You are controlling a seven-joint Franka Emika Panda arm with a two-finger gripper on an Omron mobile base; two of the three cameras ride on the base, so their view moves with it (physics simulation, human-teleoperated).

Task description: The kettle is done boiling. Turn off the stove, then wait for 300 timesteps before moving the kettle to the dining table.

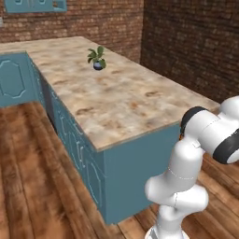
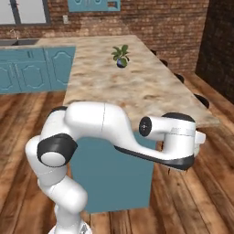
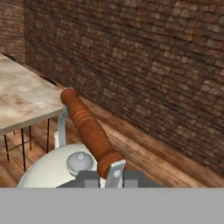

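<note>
Just off the near right corner of the dining table (image 2: 137, 87), the gripper (image 3: 111, 177) is clamped on the brown handle of the kettle (image 3: 57, 168), which hangs over the wood floor beside the table edge. Farther along the tabletop stands a small potted plant (image 2: 121, 55).

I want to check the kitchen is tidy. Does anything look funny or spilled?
Nothing is spilled or broken. The only unusual thing: the kettle hangs in the air off the dining table, over the wooden floor, with the gripper shut on its brown handle.
</note>
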